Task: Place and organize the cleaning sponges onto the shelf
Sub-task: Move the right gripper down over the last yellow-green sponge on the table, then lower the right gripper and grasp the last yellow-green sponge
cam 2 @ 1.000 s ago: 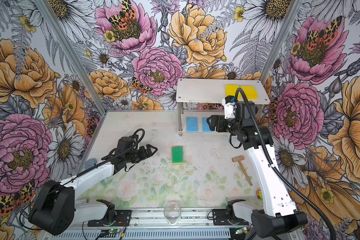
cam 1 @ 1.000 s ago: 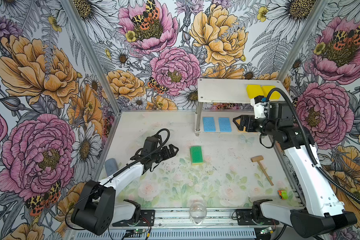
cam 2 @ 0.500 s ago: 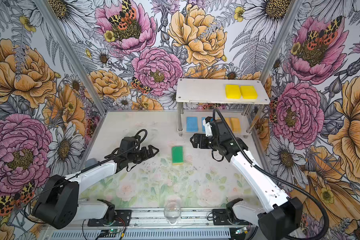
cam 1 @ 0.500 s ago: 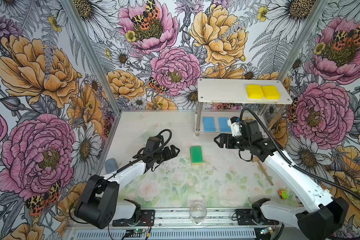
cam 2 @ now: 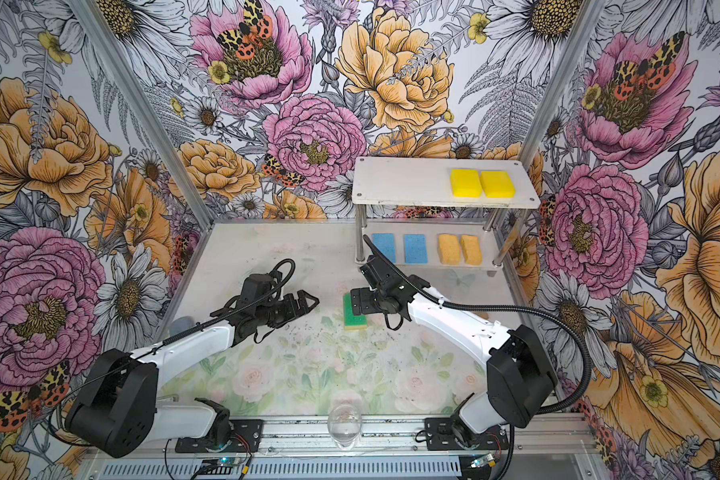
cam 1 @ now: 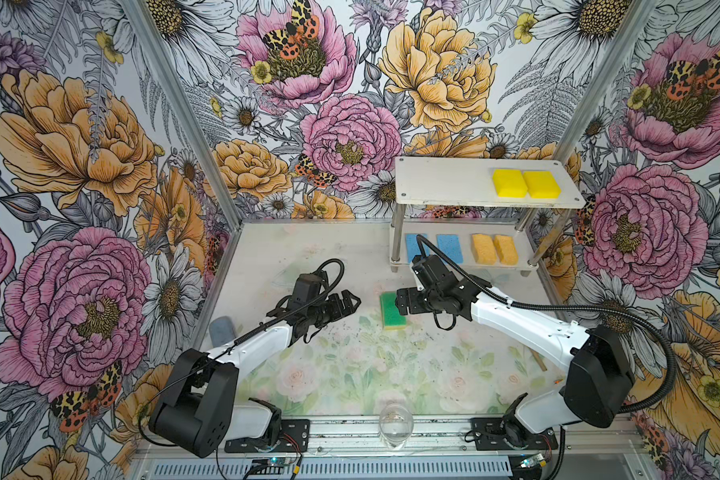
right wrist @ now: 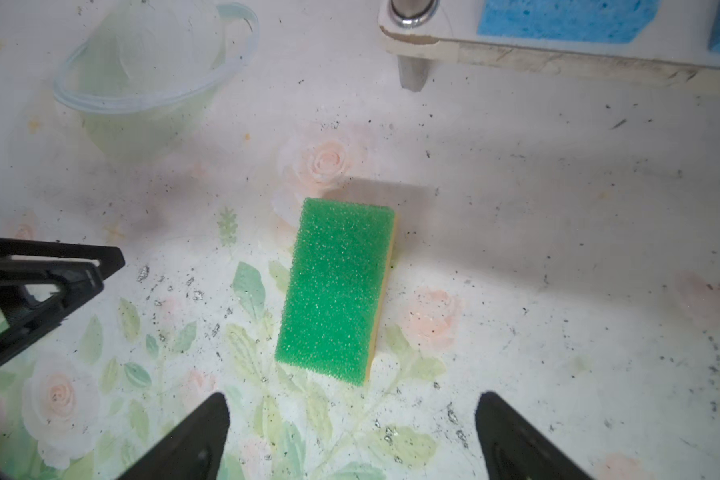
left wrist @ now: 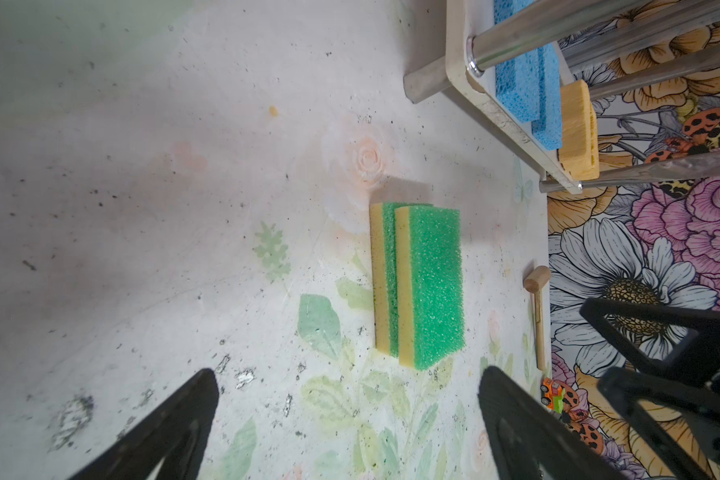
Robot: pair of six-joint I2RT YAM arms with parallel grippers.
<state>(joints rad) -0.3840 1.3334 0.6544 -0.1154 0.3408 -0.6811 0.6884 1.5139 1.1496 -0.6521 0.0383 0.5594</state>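
Right jaws spread wide and empty, I lower them toward the two green-topped sponges with yellow bases (cam 1: 391, 309), which lie stacked on the pale floral tabletop (cam 1: 350, 374) in front of the shelf. The upper sponge (left wrist: 429, 282) sits shifted sideways on the lower sponge (left wrist: 385, 270), so a strip of the lower one's green top and yellow side shows. In both top views my right jaws overlap the stack's right edge, yet both wrist views show them clear of it, not touching.

My left jaws are also spread and empty. They point at the stack from its left, with bare tabletop between.

Behind the stack stands the two-tier shelf of white boards on shiny metal posts (cam 1: 445, 183). On its lower board lie two flat blue sponges (cam 1: 449, 248) to the left and two porous orange-yellow sponges (cam 1: 483, 248) to the right. On the right part of the top board, two thick bright yellow sponges (cam 1: 510, 183) lie side by side, touching.

Farther out, a clear glass (cam 1: 395, 419) stands at the front edge, a grey-blue cylinder (cam 1: 222, 328) sits by the left wall, and a small wooden mallet (left wrist: 537, 307) lies near the right wall, with a little orange and green toy car (left wrist: 553, 395) close to its handle end.
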